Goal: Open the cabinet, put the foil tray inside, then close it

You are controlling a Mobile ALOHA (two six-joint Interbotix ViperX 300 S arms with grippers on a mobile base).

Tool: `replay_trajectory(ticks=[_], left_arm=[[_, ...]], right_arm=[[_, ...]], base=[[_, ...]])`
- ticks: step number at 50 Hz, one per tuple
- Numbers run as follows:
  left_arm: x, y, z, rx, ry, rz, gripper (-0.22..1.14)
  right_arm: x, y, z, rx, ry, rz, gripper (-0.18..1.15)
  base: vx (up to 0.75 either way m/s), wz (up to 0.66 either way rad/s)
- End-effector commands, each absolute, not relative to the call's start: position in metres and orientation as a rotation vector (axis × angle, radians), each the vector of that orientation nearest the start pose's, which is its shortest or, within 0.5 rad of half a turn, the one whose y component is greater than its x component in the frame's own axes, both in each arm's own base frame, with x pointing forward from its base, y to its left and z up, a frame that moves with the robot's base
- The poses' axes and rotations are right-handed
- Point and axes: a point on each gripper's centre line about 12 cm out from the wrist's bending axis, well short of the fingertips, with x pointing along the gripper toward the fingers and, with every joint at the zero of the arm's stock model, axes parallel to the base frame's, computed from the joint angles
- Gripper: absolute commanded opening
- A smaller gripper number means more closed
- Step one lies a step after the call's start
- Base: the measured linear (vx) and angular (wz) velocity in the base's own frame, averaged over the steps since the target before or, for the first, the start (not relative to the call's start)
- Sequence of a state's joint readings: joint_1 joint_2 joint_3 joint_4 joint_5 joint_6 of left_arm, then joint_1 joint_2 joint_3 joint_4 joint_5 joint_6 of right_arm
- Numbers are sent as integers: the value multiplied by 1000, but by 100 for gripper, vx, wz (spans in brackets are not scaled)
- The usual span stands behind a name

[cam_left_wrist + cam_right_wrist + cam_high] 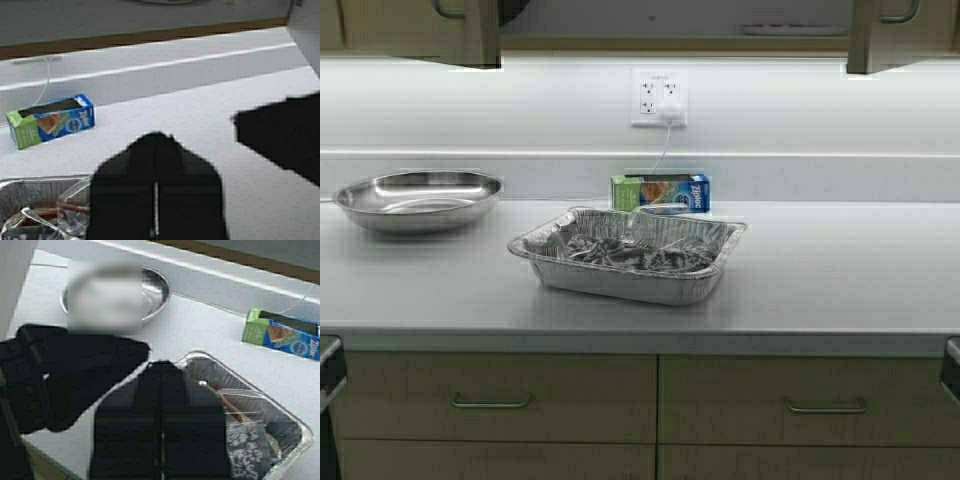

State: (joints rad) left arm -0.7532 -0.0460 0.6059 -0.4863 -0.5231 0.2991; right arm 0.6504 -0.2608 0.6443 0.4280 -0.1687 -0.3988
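Observation:
The foil tray (pixel 620 283) sits at the middle of the counter with crumpled wrappers inside; its rim also shows in the wrist views (pixel 30 182) (pixel 250 385). Above, the cabinet's two tan doors (pixel 410 30) (pixel 905 35) stand swung out toward me, with the pale interior (pixel 670 20) showing between them. My left gripper (pixel 156 137) is shut and empty, back in front of the counter. My right gripper (pixel 161 365) is also shut and empty, back from the tray. In the high view only slivers of the arms show at the lower edges.
A steel bowl (pixel 415 198) rests at the left of the counter. A green and blue bag box (pixel 660 192) stands against the backsplash behind the tray, under a wall outlet (pixel 659 97) with a plugged cord. Base cabinet drawers (pixel 490 400) run below the counter edge.

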Motion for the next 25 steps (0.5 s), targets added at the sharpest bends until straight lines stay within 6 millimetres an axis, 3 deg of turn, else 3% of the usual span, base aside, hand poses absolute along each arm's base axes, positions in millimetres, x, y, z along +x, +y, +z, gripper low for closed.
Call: replay_trajectory(ticks=[1, 8, 16, 25], left_arm=[[359, -247, 269, -144, 78, -422, 3], [375, -225, 263, -155, 100, -366, 3], [368, -201, 258, -142, 116, -331, 3], [343, -193, 259, -130, 110, -348, 7]], right_arm=[[326, 199, 299, -47, 212, 495, 8], [329, 167, 290, -55, 258, 430, 8], [316, 127, 285, -60, 271, 351, 8], [299, 121, 295, -45, 243, 357, 17]], base=[[0, 0], [0, 0], [1, 1], [0, 1]])
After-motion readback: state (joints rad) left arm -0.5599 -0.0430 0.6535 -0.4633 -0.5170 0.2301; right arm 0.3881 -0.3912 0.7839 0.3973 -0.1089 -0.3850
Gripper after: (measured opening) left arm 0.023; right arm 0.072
